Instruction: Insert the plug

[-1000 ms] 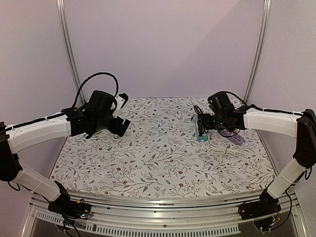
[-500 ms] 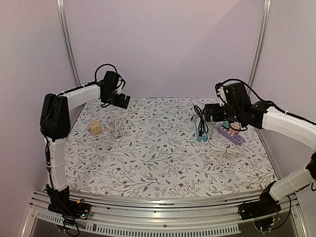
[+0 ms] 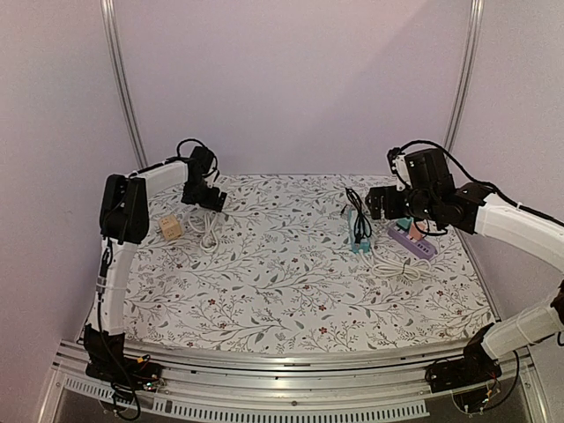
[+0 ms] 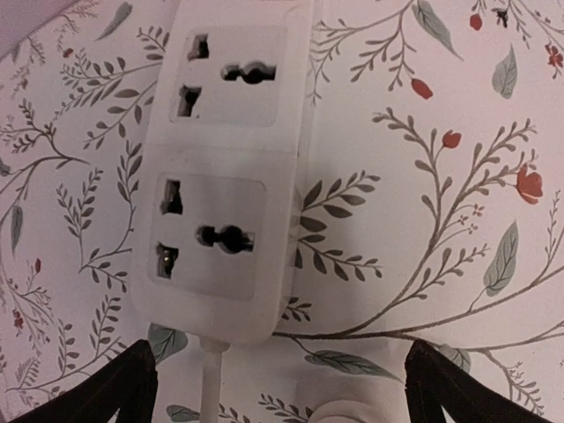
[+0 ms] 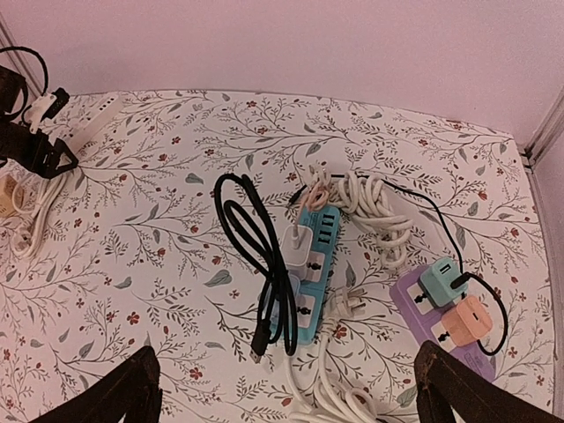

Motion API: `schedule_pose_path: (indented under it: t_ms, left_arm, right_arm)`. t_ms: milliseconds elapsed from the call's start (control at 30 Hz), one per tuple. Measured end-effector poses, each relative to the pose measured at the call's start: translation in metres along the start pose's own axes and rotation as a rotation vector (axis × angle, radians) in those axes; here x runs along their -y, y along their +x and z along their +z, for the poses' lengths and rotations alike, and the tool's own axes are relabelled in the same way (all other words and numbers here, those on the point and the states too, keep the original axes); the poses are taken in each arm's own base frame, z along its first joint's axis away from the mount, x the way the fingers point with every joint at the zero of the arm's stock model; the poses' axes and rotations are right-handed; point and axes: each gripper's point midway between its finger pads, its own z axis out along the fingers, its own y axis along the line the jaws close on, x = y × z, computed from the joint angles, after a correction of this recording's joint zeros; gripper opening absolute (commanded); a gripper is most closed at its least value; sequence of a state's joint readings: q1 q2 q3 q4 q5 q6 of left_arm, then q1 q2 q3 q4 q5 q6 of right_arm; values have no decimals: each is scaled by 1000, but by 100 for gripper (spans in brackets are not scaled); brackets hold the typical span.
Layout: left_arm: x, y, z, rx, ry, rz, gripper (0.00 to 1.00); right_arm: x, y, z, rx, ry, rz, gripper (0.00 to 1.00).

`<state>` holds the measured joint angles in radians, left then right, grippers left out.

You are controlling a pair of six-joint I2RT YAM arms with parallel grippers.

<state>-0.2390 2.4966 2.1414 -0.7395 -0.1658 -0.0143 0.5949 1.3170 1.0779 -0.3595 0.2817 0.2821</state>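
Observation:
A white power strip (image 4: 220,176) with empty sockets lies at the far left, directly under my left gripper (image 4: 282,398), which is open and empty; its fingertips (image 4: 123,388) frame the strip's cable end. In the top view the left gripper (image 3: 204,192) hovers over that strip. My right gripper (image 5: 286,397) is open and empty, high above a blue power strip (image 5: 313,282) that carries a white charger (image 5: 297,240). A loose white plug (image 5: 352,302) lies beside the blue strip. In the top view the right gripper (image 3: 381,204) is above the blue strip (image 3: 359,236).
A purple power strip (image 5: 423,322) holds a teal adapter (image 5: 443,282) and a peach adapter (image 5: 471,322). A black cable (image 5: 256,238) and a white cord bundle (image 5: 370,203) lie by the blue strip. A tan cube adapter (image 3: 169,227) and coiled white cable (image 3: 208,229) sit at the left.
My left arm swung back to the far left and came down over the white power strip. My right arm lifted and pulled back a little from the blue strip.

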Motion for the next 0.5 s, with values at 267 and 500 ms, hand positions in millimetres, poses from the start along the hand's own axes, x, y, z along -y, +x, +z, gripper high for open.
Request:
schedule_pose_path:
  t_ms: [267,500]
  left_arm:
    - [-2,25,5,-58,51,-19,47]
    - [6,54,-12,-106,121,-42,10]
  right_arm:
    - [0,3,4,-12,3,-7,99]
    - [0,2,3,-6,5,-6,99]
